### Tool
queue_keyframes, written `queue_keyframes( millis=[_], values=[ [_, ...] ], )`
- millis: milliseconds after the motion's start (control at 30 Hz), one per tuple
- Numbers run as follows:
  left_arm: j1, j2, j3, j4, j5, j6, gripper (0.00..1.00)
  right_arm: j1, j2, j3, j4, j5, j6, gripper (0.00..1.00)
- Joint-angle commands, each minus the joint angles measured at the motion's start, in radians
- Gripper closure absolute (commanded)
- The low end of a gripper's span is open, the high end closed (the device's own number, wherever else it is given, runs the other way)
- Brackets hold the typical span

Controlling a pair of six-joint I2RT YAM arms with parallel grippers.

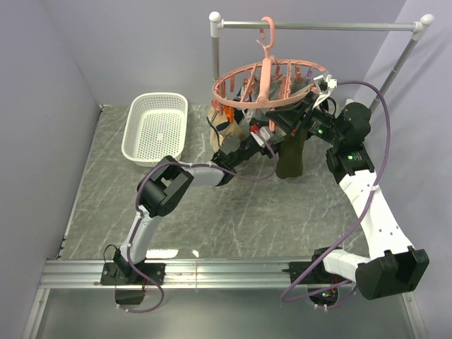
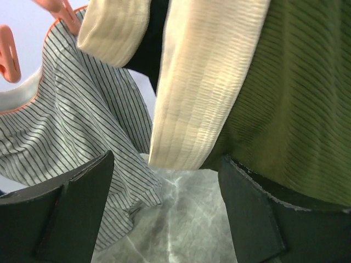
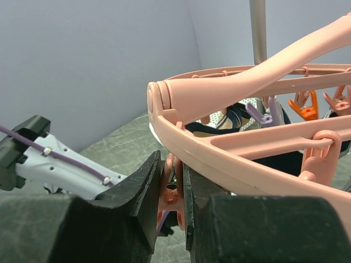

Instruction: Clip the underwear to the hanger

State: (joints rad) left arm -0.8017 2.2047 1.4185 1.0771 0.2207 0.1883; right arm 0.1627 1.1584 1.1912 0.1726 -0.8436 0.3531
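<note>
One hanger (image 3: 247,82) peg (image 3: 170,194) apparently pinched by right gripper (image 3: 171,170), left gripper (image 2: 164,164) spread near underwear (image 2: 296,98)

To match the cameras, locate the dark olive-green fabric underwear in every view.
Top external: dark olive-green fabric underwear hangs centre-right, under the round salmon-pink plastic hanger.
Left wrist: underwear fills the right half.
Right wrist: not visible.
Shared landmark: that hanger, in all three.

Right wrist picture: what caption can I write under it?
Right pincer pinches a pink peg hanging under the round pink hanger.
</note>
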Motion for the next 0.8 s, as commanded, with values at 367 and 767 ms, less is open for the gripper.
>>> queue_keyframes(
  millis=[367, 767],
  values=[
    [0.093, 0.092, 0.114, 0.195, 0.351, -0.303, 0.09, 0.008, -0.016, 0.018, 0.087, -0.195, 0.057, 1.0],
    [0.105, 0.139, 0.22, 0.199, 0.545, -0.405, 0.09, 0.006, -0.011, 0.005, 0.091, -0.226, 0.058, 1.0]
  ],
)
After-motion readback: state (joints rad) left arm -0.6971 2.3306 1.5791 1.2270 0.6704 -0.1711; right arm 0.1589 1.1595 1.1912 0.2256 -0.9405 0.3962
